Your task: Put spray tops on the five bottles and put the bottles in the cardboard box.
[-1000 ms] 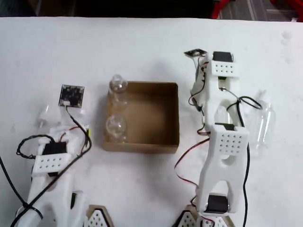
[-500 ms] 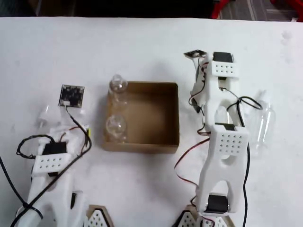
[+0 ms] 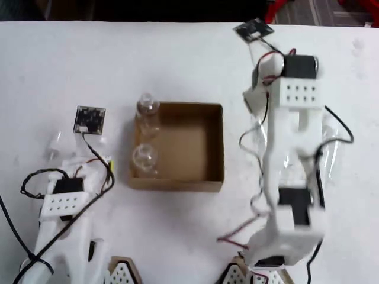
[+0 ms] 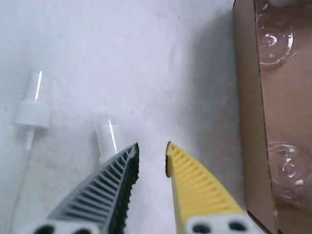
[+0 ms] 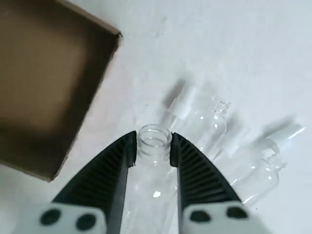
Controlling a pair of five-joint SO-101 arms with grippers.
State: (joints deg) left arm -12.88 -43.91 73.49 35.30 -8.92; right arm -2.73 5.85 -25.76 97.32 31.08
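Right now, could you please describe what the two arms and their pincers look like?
The left arm and right arm are white plastic with dotted hole panels, black motors and loose red and black cables. The left pincer has one grey-black ribbed finger and one yellow; the right pincer has two black ribbed fingers on a white base.

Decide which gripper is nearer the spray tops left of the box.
Left. The left gripper sits beside the spray tops; the right gripper, holding a bottle, is beyond the box.
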